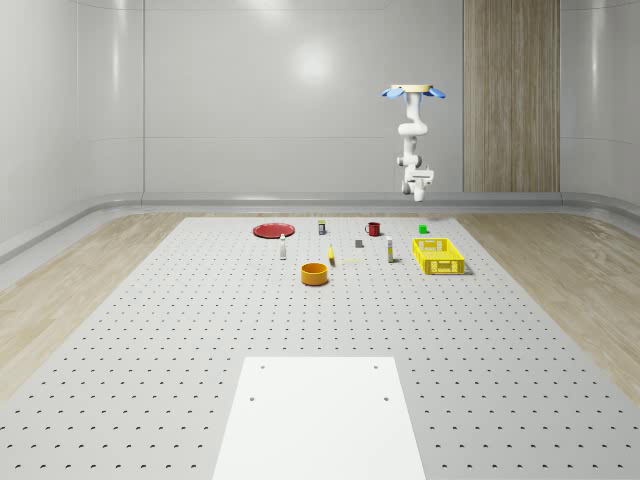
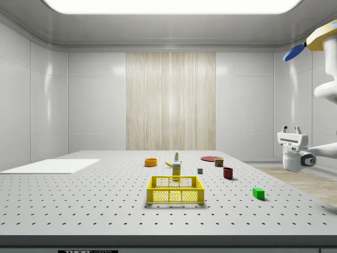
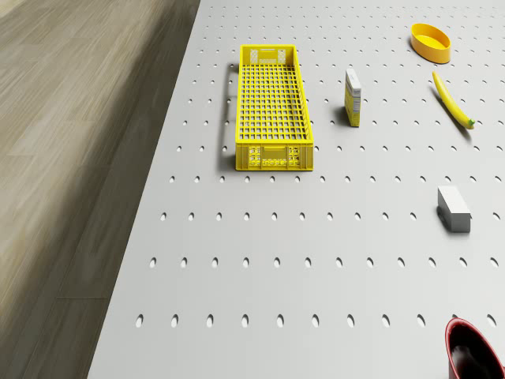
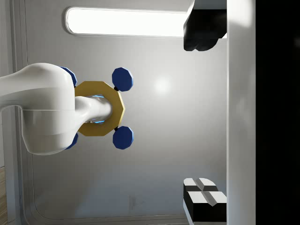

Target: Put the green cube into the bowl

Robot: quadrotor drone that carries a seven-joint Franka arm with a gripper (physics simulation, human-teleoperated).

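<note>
In the whole-scene view, going left to right, the table carries one red plate, one small white bottle, one orange bowl, one small can, one banana, one grey block, one red mug, one upright box, one green cube and one yellow crate. The small bottle and the can are too tiny to read.

The green cube sits on the table at the far side, just behind the crate and well apart from the bowl. It is a cube, so no long axis can be told; in the side view it rests flat on one face, to the right of the crate.

The drone hovers high over the far end of the table, roughly above the cube, with the arm hanging below it. In the side view the drone is cut off by the right edge. The gripper is well above the table and points upward, toward the ceiling; its fingers stand apart with nothing between them, so the claw is open and empty. The wrist view looks up at the drone's underside.

In the drone view the mug is cut off at the corner.
</note>
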